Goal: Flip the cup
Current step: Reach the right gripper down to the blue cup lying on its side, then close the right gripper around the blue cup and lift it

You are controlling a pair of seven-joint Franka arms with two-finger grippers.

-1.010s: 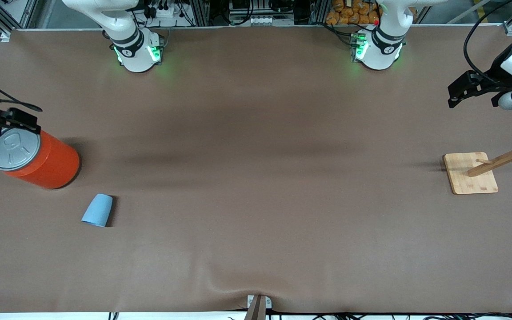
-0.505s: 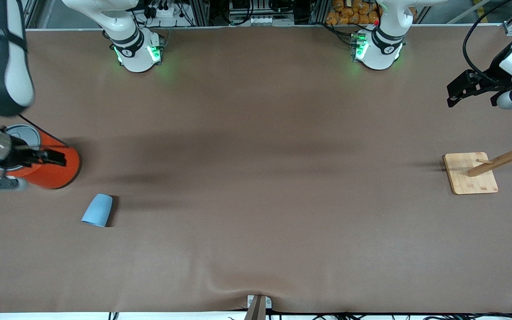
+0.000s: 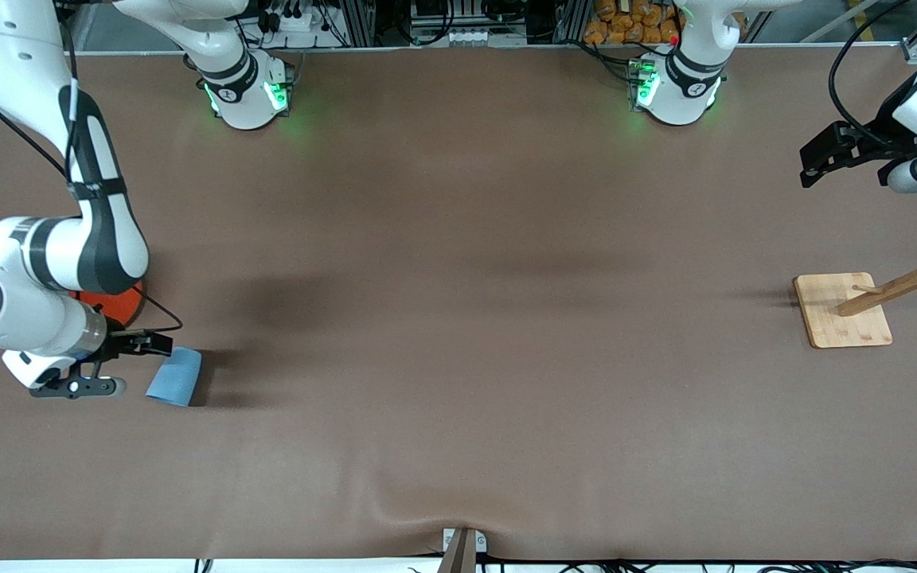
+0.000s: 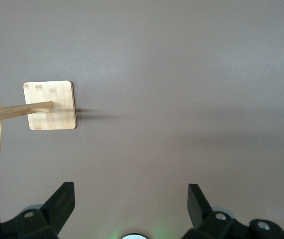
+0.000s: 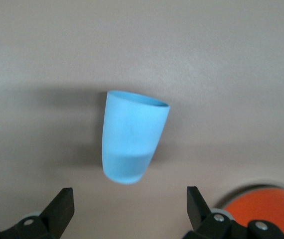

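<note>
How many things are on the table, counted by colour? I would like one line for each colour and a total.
Light blue: 1, the cup
Orange: 1, the can, mostly hidden under the right arm
Light wood: 1, the peg stand
Total: 3

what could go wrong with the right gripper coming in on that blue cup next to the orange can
1. The cup is small and looks light; the open right gripper sits right at its upper end, so a fingertip could nudge it away rather than straddle it.
2. The orange can stands close under the right arm, which might bump it while lowering.

The left gripper waits open near the wooden rack.
</note>
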